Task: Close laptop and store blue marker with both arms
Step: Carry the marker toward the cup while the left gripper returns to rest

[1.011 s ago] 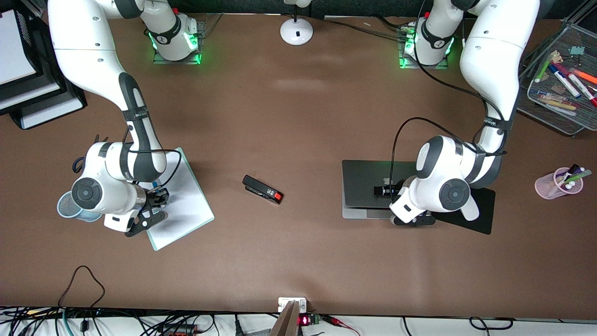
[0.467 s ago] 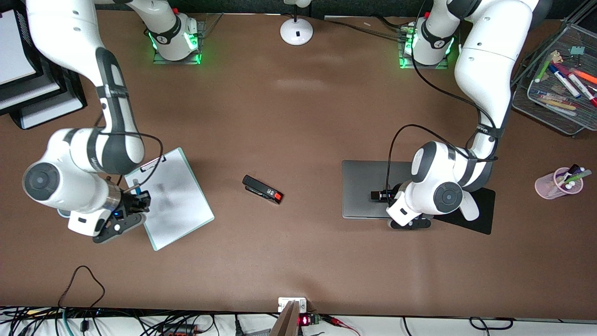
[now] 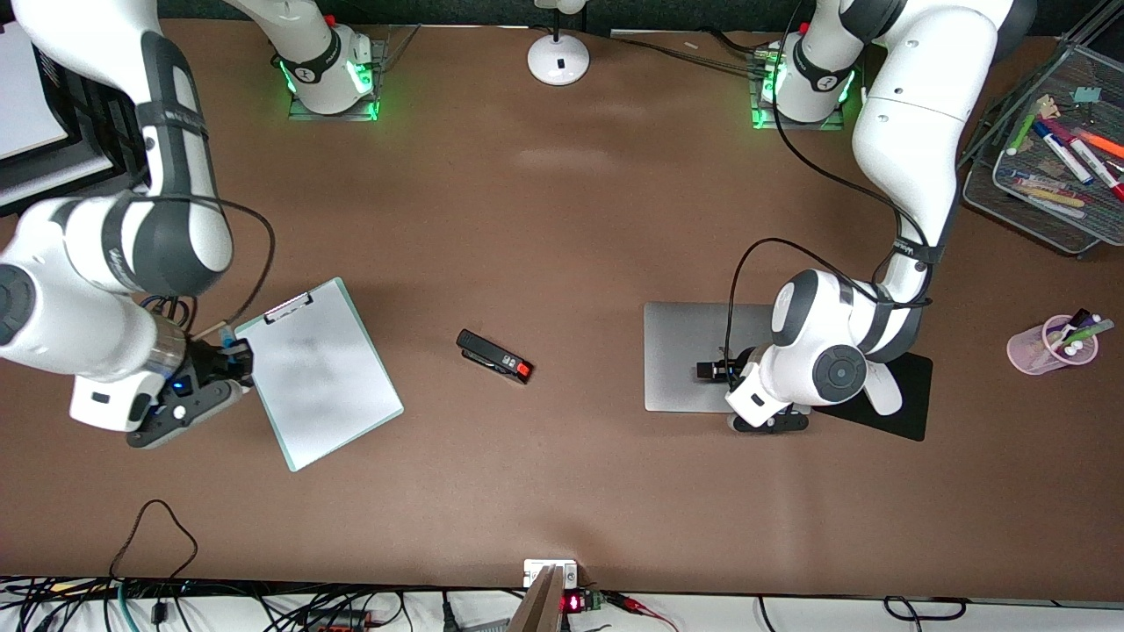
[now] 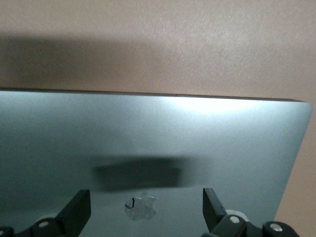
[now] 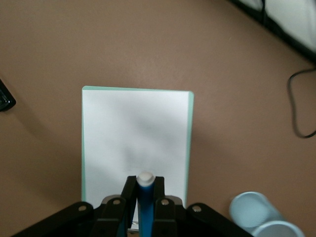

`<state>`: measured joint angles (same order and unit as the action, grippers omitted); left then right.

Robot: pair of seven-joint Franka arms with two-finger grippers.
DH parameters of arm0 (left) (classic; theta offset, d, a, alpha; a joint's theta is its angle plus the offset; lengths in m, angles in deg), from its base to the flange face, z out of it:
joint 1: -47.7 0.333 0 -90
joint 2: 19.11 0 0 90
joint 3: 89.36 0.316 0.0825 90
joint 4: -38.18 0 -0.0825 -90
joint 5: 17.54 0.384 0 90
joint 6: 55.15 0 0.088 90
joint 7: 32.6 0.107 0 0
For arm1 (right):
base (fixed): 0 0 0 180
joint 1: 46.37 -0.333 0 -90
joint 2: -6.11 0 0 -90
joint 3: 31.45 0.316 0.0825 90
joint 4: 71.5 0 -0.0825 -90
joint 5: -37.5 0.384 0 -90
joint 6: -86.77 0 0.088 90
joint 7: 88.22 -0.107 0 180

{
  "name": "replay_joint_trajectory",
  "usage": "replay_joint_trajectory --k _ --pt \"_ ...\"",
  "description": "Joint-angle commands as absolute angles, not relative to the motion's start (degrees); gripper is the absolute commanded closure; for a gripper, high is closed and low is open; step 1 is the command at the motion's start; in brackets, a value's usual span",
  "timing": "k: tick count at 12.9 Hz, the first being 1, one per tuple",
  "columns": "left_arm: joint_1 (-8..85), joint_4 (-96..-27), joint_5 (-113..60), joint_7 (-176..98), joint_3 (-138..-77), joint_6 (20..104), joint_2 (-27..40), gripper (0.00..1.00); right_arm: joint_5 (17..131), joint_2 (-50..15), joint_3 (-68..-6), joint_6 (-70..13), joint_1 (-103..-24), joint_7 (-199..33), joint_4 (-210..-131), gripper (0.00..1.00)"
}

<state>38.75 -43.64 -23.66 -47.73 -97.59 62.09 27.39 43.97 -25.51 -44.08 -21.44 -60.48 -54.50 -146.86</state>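
The laptop lies shut and flat, silver lid up, toward the left arm's end of the table. My left gripper hangs just over the lid. In the left wrist view its fingers stand open on either side of the apple logo, and the gripper holds nothing. My right gripper is shut on the blue marker, up in the air over the clipboard's edge. In the right wrist view the gripper pinches the marker, white end outward.
A white clipboard lies beside the right gripper and shows in the right wrist view. A black stapler lies mid-table. A black mousepad sits by the laptop. A pink pen cup, a mesh tray and a blue mesh cup are nearby.
The right arm has risen over the clipboard's edge, with the marker in its grip. The laptop lid has dropped flat under the left gripper.
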Motion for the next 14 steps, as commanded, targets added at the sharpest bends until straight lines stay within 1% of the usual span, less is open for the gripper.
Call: replay_joint_trajectory --k 1,3,5,7,9,10,11,14 --pt "39.1 -42.2 -24.1 -47.3 -96.9 61.0 24.8 0.0 42.5 -22.7 -44.1 -20.7 -60.0 -46.8 -147.0 0.97" --pt "40.0 -42.4 -24.0 -47.4 -96.4 60.4 20.2 0.0 42.4 -22.3 -44.0 -23.3 -58.7 -41.1 -147.3 0.97" --pt "41.2 -42.3 -22.0 -47.3 -95.6 55.8 16.2 0.0 42.5 -22.3 -44.0 -28.4 -56.6 -33.4 -148.7 0.98" --pt "42.8 -42.4 -17.5 -47.5 -95.7 54.3 12.3 0.0 43.3 -22.4 -43.9 -33.0 -54.1 -25.1 -150.3 0.98" --pt "44.2 -42.3 -17.4 -47.4 -95.5 51.4 8.4 0.0 43.6 -22.6 -43.5 -36.4 -51.9 -18.7 -151.6 0.98" --pt "45.8 -42.4 -17.3 -47.3 -95.7 51.0 6.5 0.0 43.6 -22.7 -43.3 -36.6 -51.2 -15.8 -151.6 0.98" --pt "46.9 -42.4 -17.3 -47.1 -95.7 48.9 4.7 0.0 44.0 -23.0 -43.2 -36.6 -50.9 -13.5 -151.6 0.99" --pt "49.0 -43.6 -17.2 -46.9 -95.7 42.0 -2.8 0.0 53.5 -24.5 -43.2 -36.5 -47.5 0.1 -151.8 0.99"
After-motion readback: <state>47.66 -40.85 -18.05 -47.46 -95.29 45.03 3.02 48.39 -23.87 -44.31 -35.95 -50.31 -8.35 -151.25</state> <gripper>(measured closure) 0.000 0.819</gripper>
